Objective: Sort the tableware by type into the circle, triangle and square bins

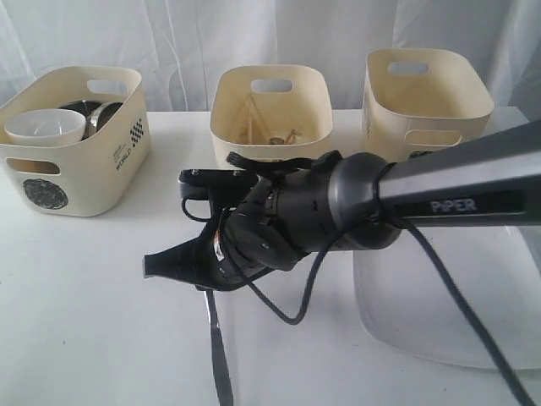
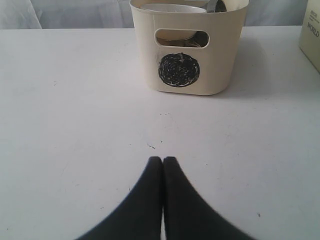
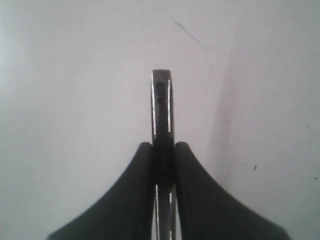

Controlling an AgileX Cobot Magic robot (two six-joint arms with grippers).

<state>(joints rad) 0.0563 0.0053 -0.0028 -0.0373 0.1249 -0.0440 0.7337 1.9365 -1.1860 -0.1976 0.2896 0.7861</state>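
My right gripper [image 3: 163,145] is shut on the flat handle of a steel cutlery piece [image 3: 161,100], whose end sticks out past the fingertips; which piece it is does not show. In the exterior view that arm reaches across the middle, with the right gripper [image 1: 182,266] low over the table. The cutlery piece [image 1: 218,355] runs from it toward the front edge. My left gripper [image 2: 163,159] is shut and empty, well short of the circle bin [image 2: 187,55]. The circle bin [image 1: 76,169] holds a white bowl [image 1: 44,127] and steel ware [image 1: 97,114]. Wooden chopsticks [image 1: 283,135] lie in the middle bin [image 1: 270,106].
A third bin [image 1: 423,93] stands at the back right. A large white square plate [image 1: 439,304] lies at the front right, partly under the right arm and its cable. White curtains hang behind the table.
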